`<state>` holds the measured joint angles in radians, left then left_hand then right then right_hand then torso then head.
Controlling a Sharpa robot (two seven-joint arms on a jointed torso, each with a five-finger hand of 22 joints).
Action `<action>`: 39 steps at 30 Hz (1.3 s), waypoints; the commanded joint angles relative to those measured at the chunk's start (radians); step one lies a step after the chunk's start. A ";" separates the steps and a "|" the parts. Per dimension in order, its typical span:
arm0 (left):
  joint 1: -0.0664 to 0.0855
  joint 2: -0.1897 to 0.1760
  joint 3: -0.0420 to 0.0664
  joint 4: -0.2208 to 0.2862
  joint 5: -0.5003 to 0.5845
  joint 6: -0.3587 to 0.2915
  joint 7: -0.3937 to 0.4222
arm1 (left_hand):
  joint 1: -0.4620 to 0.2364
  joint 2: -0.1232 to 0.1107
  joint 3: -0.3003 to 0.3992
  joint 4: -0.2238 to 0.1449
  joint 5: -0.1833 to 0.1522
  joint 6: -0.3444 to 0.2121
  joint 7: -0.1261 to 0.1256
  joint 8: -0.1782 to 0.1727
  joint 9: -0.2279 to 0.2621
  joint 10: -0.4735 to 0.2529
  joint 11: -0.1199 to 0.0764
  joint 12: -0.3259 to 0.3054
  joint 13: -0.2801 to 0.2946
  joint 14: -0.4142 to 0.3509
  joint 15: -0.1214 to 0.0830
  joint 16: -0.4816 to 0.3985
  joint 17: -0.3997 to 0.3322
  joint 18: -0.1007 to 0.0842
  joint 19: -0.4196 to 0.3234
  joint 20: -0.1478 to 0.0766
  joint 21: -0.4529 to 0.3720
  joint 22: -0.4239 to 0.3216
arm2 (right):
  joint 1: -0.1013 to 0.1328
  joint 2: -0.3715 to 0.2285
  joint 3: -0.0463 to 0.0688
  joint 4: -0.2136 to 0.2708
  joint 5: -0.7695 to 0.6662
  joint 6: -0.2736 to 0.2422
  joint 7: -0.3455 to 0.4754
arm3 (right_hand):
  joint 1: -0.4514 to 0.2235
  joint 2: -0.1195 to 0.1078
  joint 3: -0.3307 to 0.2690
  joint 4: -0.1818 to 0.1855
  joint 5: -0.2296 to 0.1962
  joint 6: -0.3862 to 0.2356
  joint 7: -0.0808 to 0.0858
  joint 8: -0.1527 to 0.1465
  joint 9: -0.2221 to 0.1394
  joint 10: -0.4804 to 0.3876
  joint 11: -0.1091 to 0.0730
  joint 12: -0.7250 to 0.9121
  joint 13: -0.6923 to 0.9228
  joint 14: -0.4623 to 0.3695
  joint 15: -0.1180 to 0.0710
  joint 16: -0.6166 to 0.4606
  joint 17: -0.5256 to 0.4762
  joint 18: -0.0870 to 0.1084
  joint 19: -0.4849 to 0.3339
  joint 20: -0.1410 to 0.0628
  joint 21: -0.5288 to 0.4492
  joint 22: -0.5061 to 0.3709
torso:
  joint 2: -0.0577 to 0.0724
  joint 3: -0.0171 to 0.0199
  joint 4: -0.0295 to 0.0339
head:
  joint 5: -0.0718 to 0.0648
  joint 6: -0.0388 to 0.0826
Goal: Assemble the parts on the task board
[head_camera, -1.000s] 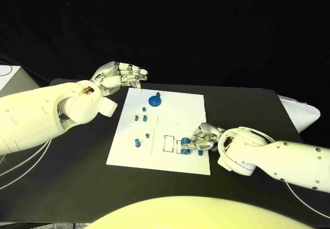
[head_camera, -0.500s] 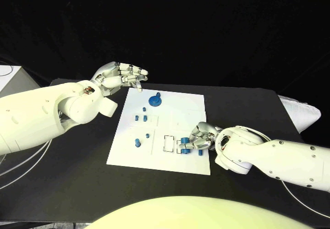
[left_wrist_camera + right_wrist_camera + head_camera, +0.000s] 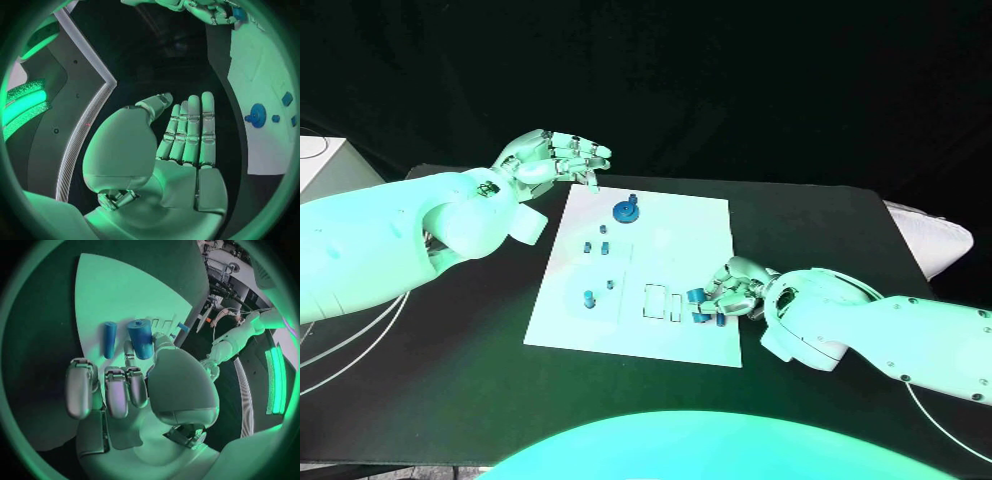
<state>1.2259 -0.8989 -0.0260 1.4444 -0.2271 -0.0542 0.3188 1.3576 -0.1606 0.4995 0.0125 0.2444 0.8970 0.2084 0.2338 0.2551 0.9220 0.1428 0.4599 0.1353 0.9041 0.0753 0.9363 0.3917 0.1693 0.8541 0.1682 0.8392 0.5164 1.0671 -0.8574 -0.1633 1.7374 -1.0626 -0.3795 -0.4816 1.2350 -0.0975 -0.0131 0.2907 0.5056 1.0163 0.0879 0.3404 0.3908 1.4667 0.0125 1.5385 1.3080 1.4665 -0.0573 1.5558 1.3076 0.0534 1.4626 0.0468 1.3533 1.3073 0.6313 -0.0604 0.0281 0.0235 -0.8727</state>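
Our right hand (image 3: 730, 288) at board (image 3: 678, 222) 4 o'clock edge, pinching blue peg (image 3: 142, 338); second peg (image 3: 109, 339) beside. Our left hand (image 3: 557, 160) at 11 o'clock, empty, fingers loosely apart.

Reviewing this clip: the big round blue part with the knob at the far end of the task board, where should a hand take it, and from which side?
Probably by the raised knob, coming down from above. The round blue part lies flat on the task board, so its disc edge offers little to pinch, while the knob stands up clear of it. The left hand hovers nearest, open, just off the board's far left corner.
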 commanded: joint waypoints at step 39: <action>0.000 0.005 0.000 0.001 -0.001 0.023 -0.009 | -0.004 0.003 -0.004 0.006 0.003 -0.010 0.001 0.004 -0.003 -0.009 0.004 0.006 -0.002 -0.003 0.005 -0.003 -0.002 0.014 0.002 0.005 -0.008 -0.002 | 0.044 0.192 0.000 -0.112 0.159 0.083 -0.020 | -0.105 0.036 0.002 0.002 -0.187 0.027 -0.010 0.016 -0.005 0.084 -0.011 -0.001 0.237 0.100 -0.007 0.008 0.243 -0.009 0.058 -0.008 0.004 0.153 | 0.001 -0.0006 -0.0007 | 0.022 0.000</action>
<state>1.2259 -0.8945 -0.0262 1.4436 -0.2282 -0.0470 0.3076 1.3576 -0.1606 0.4967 0.0154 0.2444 0.8933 0.2121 0.2338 0.2541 0.9184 0.1466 0.4599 0.1346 0.9040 0.0753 0.9363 0.3910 0.1694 0.8541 0.1682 0.8347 0.5154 1.1143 -0.6662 -0.1601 1.6285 -0.8887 -0.3254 -0.4848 1.1400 -0.0592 -0.0069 0.2925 0.3212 1.0405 0.0745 0.3602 0.3865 1.4644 0.0083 1.5387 1.3074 1.4666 -0.0572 1.5590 1.3075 0.0535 1.4663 0.0431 1.3572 1.3076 0.6323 -0.0611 0.0278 0.0440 -0.8727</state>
